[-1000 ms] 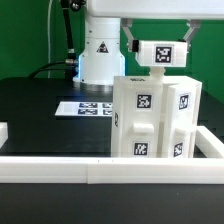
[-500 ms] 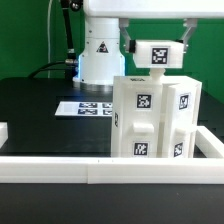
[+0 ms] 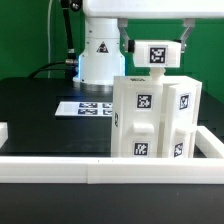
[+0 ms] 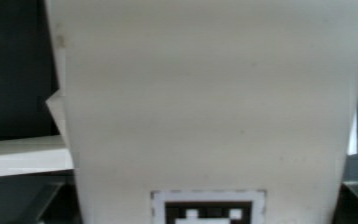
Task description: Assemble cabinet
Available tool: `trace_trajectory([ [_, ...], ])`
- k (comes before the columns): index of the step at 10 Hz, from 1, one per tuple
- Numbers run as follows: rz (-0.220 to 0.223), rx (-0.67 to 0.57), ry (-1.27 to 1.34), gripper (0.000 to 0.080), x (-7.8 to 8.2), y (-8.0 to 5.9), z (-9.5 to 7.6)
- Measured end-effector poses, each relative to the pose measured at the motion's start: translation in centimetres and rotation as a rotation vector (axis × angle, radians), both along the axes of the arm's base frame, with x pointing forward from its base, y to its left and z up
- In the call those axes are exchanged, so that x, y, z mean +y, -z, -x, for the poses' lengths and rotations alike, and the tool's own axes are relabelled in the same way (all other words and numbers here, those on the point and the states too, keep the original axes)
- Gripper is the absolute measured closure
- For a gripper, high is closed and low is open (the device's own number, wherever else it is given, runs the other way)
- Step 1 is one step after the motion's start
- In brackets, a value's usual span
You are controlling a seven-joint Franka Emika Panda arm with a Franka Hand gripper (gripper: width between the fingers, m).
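The end effector (image 3: 157,50) is clamped on a small white panel (image 3: 158,58), with 1 finger (image 3: 130,44) at each end. I see it holding the panel just above the top of the cabinet (image 3: 150,118), though I cannot tell whether panel and box touch. The cabinet, the big white box, stands upright on the black counter (image 3: 40,110) toward the exterior view's right, behind the long white rail (image 3: 70,170). The marker board (image 3: 85,107) lies flat beside it on the exterior view's left, and my wrist view is filled by 1 pale face bearing a tag (image 4: 208,208).
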State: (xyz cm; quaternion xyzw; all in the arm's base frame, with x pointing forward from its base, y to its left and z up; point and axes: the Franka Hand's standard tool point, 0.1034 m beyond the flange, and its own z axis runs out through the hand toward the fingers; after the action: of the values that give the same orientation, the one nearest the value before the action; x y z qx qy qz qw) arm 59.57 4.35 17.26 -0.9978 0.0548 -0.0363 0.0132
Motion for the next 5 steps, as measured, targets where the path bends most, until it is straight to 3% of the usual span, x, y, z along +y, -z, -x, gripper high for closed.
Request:
trace_trajectory([
  [5,0.002,0.008,-0.002,0.0238,0.33,0.88,0.51],
])
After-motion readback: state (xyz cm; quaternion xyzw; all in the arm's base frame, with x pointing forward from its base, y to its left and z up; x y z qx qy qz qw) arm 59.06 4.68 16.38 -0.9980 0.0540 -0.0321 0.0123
